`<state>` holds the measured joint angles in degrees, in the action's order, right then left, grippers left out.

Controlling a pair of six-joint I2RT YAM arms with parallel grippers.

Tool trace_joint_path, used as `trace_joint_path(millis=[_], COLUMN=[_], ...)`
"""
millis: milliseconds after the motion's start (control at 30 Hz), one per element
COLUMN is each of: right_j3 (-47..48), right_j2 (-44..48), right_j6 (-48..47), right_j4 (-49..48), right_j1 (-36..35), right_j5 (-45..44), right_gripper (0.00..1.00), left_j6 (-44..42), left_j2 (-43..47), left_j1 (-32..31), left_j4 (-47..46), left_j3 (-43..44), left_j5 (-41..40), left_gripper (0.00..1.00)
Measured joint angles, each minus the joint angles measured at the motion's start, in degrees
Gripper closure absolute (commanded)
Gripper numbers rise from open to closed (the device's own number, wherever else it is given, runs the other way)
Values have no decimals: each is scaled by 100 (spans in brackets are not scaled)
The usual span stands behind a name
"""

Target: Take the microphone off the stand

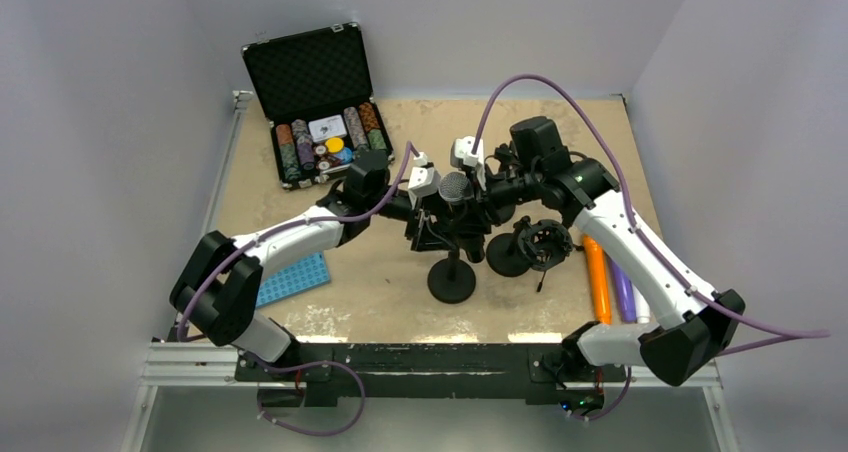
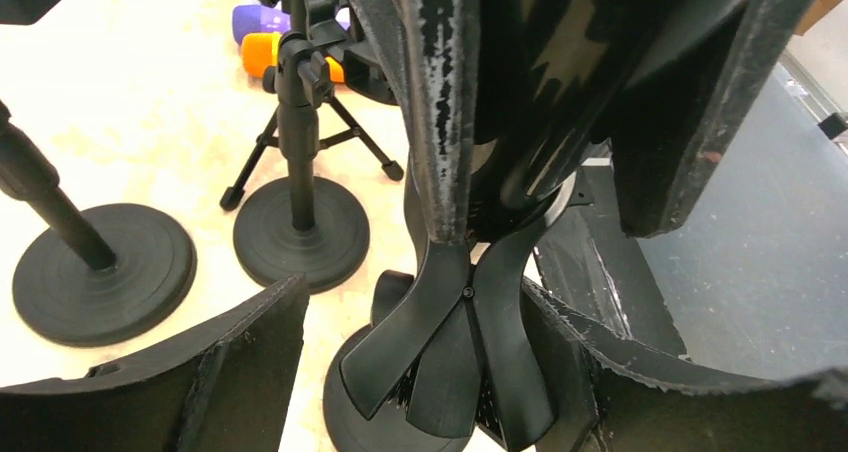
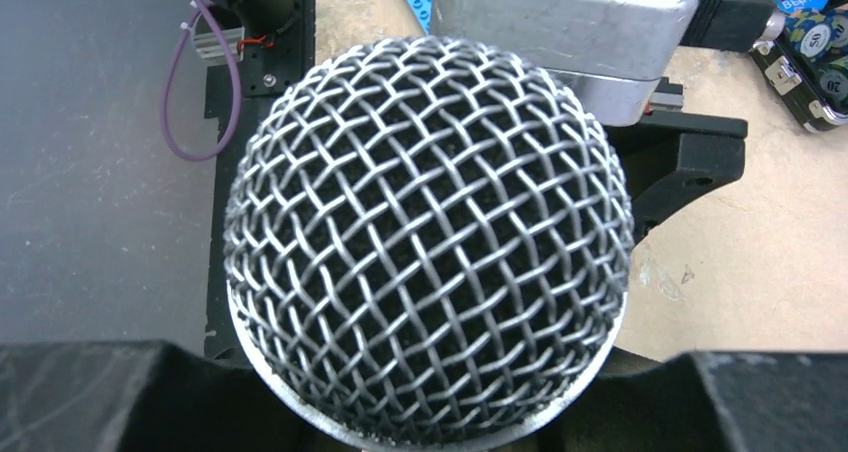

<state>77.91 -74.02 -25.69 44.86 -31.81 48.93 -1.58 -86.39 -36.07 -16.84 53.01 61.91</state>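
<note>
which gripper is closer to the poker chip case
Left. The left gripper is at the stand, down-right of the poker chip case in the top view; the right gripper is close beside it, at the microphone.

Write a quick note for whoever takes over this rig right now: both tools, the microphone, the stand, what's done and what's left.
Left tool: fingers spread around a black part of the stand, with a gap showing on one side; it does not look clamped.
Right tool: closed on the microphone just under its mesh head.
Where: the microphone is above the stand, mid-table, between the two tools.
Done: microphone grasped.
Left: whether it has cleared the clip is hidden. Probably steady the stand, lift the microphone away and set it down.
</note>
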Motion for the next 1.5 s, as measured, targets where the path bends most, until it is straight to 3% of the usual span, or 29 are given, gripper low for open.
trace_joint_path(millis=[200, 233, 300, 533, 567, 600, 633, 700, 933, 1000, 1067, 1133, 1167, 1200, 1500], right_j3=[280, 317, 332, 337, 337, 337, 337, 337, 337, 337, 337, 337, 337, 337, 352], right_j2=[-223, -254, -269, -260, -254, -247, -247, -247, -234, -234, -234, -234, -234, -234, -232], right_j6=[-236, -251, -302, -361, -369, -376, -378, -391, -522, -527, -531, -538, -503, -518, -533], right_j4=[282, 330, 378, 446, 455, 466, 474, 481, 549, 555, 557, 560, 555, 575, 658], right_j1=[37, 46, 42, 39, 39, 39, 39, 39, 37, 39, 39, 39, 39, 42, 44], right_j5=[20, 28, 52, 57, 55, 52, 52, 55, 94, 105, 109, 107, 96, 118, 136], right_gripper=[100, 100, 100, 100, 100, 100, 100, 100, 100, 100, 100, 100, 100, 100, 100], left_j6=[417, 417, 466, 496, 490, 481, 479, 481, 415, 393, 396, 400, 382, 356, 249], left_j2=[-223, -256, -295, -297, -297, -295, -293, -273, -149, -166, -195, -234, -254, -267, -289], left_j1=[-13, -11, -9, -9, -11, -11, -11, -15, -37, -37, -39, -39, -39, -42, -44], left_j4=[-522, -597, -662, -669, -660, -647, -636, -616, -479, -476, -490, -490, -476, -479, -590], left_j3=[0, 0, 2, 0, 0, 0, 0, 0, -146, -146, -144, -144, -138, -118, -190], left_j5=[330, 352, 452, 452, 448, 444, 442, 420, 260, 240, 232, 240, 289, 264, 313], left_gripper=[61, 69, 99, 100, 93, 71, 58, 40, 23, 26, 37, 69, 91, 100, 100])
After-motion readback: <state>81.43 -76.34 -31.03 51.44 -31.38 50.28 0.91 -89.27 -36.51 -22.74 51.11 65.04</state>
